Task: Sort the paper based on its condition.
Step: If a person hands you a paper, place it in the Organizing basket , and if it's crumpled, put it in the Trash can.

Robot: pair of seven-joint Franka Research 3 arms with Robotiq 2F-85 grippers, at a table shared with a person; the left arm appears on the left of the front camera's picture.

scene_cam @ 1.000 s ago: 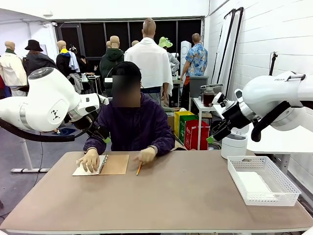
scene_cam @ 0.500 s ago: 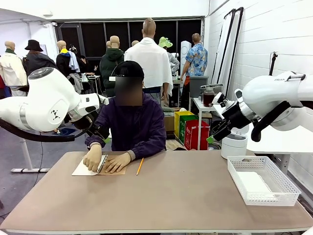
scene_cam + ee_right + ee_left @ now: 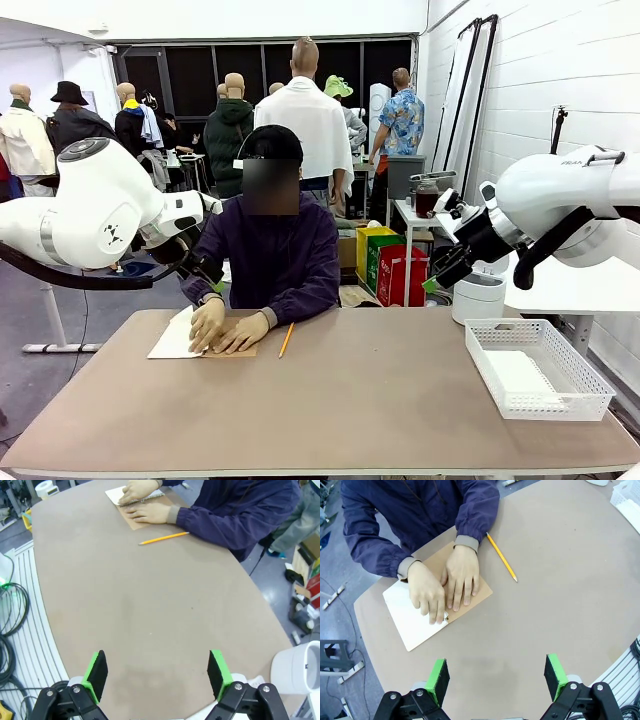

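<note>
White paper (image 3: 409, 625) lies on the tabletop's (image 3: 380, 400) far-left part, pressed under a person's palms (image 3: 461, 575) beside a pencil (image 3: 501, 556); left hand (image 3: 495, 674) gapes wide above; right hand (image 3: 156, 672) gapes wide, holding nothing.

The paper (image 3: 172, 342) is a plain white page of an open spiral notebook lying flat at the lower left of the front view. Its right edge is under a person's hand (image 3: 207, 325), and it adjoins brown cardboard (image 3: 483, 586). No creases are discernible.

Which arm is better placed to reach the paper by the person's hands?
Left, probably: the left gripper hangs open close over the paper, while the right gripper, also open, sits far across the table.
</note>
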